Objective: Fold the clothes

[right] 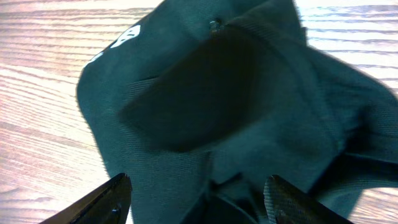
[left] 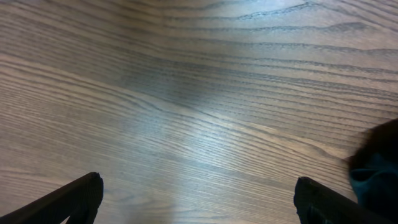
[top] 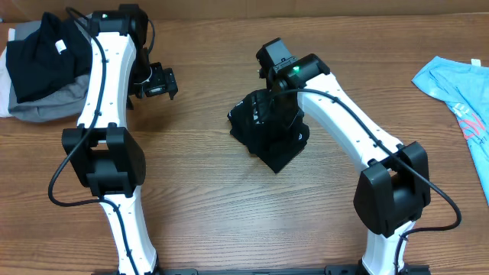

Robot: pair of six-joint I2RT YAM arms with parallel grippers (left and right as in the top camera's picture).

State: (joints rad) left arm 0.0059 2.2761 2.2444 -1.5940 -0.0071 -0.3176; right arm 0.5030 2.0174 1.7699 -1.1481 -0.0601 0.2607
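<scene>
I count two arms and four garments I can be sure of. The black garment (top: 273, 136) I'm working on lies in a compact bundle in the middle of the desk (top: 229, 206), with a small white mark showing on its right side. At the far left there is a pile: another black piece (top: 42, 50) lies on top of a grey piece (top: 46, 107), and a sliver of white sticks out at the corner that I can't identify. A light blue garment (top: 458, 88) lies flat at the right edge, well apart from the rest and partly out of frame.

My right gripper (right: 198, 180) hangs directly over the middle bundle with its fingers spread, and dark cloth fills the view beneath and between them. I can't tell whether the tips touch the fabric. My left gripper (left: 198, 180) sits to the left of the bundle, near the pile. It is spread wide over bare wood, with only a dark edge of cloth at the right of its camera view.

The desk is brown wood-grain laminate, evenly lit.
</scene>
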